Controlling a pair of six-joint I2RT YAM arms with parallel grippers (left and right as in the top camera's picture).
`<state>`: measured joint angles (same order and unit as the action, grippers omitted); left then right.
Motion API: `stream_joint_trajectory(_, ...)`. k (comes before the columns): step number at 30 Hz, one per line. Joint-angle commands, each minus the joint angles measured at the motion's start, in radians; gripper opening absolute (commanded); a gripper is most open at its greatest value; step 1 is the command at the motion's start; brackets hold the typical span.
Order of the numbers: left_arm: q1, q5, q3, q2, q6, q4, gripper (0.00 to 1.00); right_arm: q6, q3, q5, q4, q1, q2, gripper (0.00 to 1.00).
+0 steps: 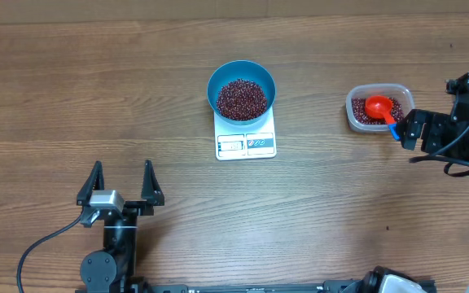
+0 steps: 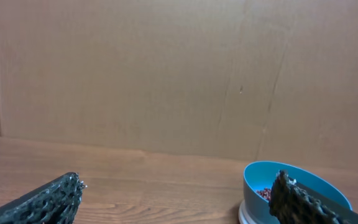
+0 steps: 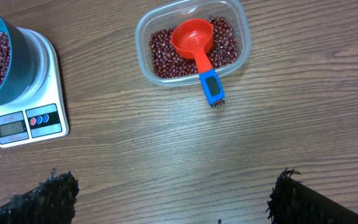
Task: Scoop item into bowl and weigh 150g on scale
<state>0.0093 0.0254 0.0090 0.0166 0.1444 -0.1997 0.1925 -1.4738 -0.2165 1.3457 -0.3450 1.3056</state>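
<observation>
Beans (image 1: 242, 98) fill the bowl (image 1: 212, 91) on the scale (image 1: 247, 130) atop a wooden table (image 1: 96, 81); left tool (image 1: 121, 167) and right tool (image 3: 173, 186) gape empty

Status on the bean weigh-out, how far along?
Done: blue bowl sits on the scale, holding beans. In hand: nothing; left gripper and right gripper are open and empty, red scoop lies in the tub. Left: checking the weight; the display is too small to read, more scooping may be needed.

1. the left claw (image 1: 122, 168) points forward from its base at the near edge, fingers spread wide, gripping nothing.
2. the right claw (image 1: 404, 130) points leftward from the right side, fingers wide apart, empty.
</observation>
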Motion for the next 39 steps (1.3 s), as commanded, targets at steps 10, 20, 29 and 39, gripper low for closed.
stream_joint_trajectory(10, 0.025, 0.026, -0.005, -0.014, -0.108, 0.097, 0.99, 0.007, -0.020, 0.006, -0.005, 0.004, 0.000, 1.00)
stream_joint_trajectory(20, 0.030, 0.065, -0.005, -0.014, -0.170, 0.274, 0.99, 0.007, -0.020, 0.007, -0.005, 0.004, 0.000, 1.00)
stream_joint_trajectory(29, 0.030, 0.043, -0.005, -0.014, -0.200, 0.277, 0.99, 0.007, -0.020, 0.007, -0.005, 0.004, 0.000, 1.00)
stream_joint_trajectory(39, 0.029, 0.045, -0.005, -0.014, -0.111, 0.274, 0.99, 0.007, -0.020, 0.007, -0.005, 0.004, 0.000, 1.00)
